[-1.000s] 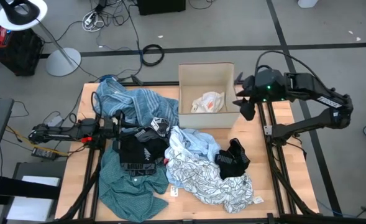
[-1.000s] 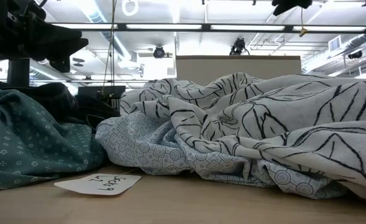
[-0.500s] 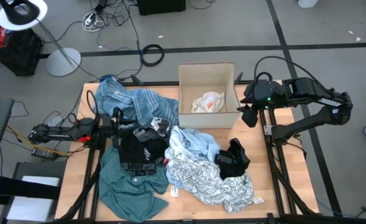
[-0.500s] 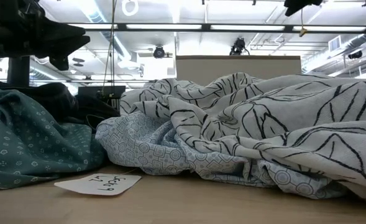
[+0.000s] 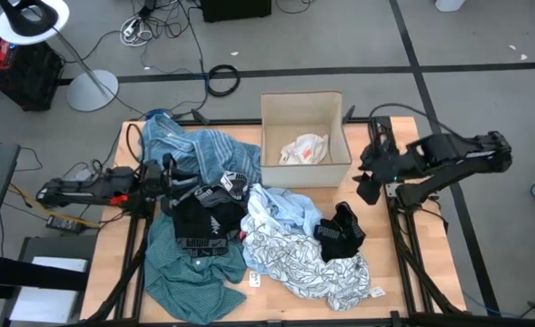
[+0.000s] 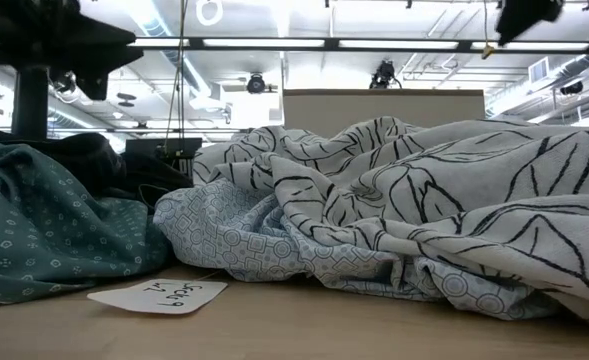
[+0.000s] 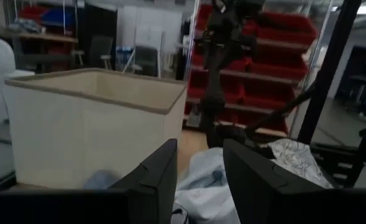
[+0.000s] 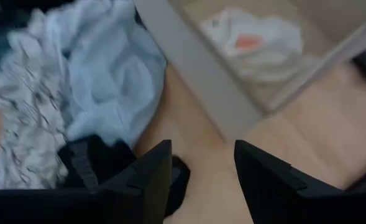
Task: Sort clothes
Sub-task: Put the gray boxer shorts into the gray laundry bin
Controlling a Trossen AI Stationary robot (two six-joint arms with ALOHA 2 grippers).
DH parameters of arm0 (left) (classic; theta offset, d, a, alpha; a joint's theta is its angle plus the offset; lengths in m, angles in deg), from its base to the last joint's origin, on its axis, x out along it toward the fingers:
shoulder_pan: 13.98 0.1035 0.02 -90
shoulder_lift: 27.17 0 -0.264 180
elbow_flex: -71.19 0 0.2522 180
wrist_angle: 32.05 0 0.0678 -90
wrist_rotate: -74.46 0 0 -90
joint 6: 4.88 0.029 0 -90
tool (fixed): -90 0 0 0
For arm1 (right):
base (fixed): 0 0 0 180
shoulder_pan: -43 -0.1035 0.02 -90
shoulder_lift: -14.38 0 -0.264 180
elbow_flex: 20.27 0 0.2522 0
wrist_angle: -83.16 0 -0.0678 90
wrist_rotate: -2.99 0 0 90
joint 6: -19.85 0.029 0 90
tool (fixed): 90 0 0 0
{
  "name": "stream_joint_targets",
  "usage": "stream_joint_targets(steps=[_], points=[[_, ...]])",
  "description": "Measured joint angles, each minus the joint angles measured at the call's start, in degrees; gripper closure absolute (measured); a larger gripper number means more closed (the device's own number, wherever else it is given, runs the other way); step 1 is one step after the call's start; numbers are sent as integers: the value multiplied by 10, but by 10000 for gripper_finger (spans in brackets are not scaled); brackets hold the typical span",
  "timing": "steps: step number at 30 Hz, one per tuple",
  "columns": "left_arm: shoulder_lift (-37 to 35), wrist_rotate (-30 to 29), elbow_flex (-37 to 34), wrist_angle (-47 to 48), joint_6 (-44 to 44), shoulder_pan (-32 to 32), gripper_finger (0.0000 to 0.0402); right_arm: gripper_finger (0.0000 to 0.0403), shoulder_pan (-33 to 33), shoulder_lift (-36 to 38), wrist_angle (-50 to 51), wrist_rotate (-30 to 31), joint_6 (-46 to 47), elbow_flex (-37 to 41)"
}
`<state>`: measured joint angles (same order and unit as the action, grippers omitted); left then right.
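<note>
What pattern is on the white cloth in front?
Black leaf outlines on the crumpled white fabric cloth, clearest in the low view.

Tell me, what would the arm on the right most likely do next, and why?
Probably drop toward the small black garment. The right gripper hangs open and empty just beside the box, which already holds a white and red piece, and its wrist view looks down on that black piece lying loose on the table.
</note>
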<state>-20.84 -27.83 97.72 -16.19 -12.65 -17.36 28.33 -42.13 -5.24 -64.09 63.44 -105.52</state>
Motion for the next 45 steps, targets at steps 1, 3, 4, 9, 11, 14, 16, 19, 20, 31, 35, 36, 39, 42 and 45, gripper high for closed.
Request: stream_joint_targets(steps=[1, 3, 4, 9, 11, 14, 16, 19, 20, 31, 35, 36, 39, 42, 45], points=[[13, -5, 18, 18, 0, 0, 266, 227, -9, 3, -2, 0, 15, 17], [45, -18, 53, 55, -1, 0, 266, 227, -25, 8, -15, 1, 41, 51], [63, -22, 70, 73, -1, 0, 266, 227, -33, 9, -23, 1, 51, 67], [170, -49, 156, 146, -15, 0, 266, 227, -65, 10, -81, 3, 78, 135], [220, -51, 186, 179, -16, 0, 266, 227, -77, 10, -103, 3, 79, 153], [296, -51, 226, 213, -17, 0, 268, 227, -94, 10, -120, 9, 80, 167], [342, -50, 249, 231, -25, 0, 271, 227, -106, 10, -122, 17, 84, 169], [407, -46, 282, 270, -33, 12, 276, 227, -128, 12, -122, 20, 95, 169], [426, -42, 290, 280, -33, 17, 278, 227, -135, 13, -122, 22, 100, 169], [578, 39, 321, 299, 17, 77, 289, 227, -239, 14, -120, 76, 189, 169], [601, 50, 321, 316, 32, 88, 289, 227, -268, 14, -120, 94, 221, 169], [605, 51, 321, 322, 35, 91, 289, 227, -274, 14, -120, 100, 226, 169], [619, 50, 321, 340, 46, 102, 289, 227, -287, 14, -121, 121, 238, 169], [633, 48, 321, 346, 46, 112, 289, 227, -293, 14, -122, 139, 242, 169], [643, 46, 321, 345, 46, 120, 292, 227, -295, 14, -122, 151, 243, 169]])
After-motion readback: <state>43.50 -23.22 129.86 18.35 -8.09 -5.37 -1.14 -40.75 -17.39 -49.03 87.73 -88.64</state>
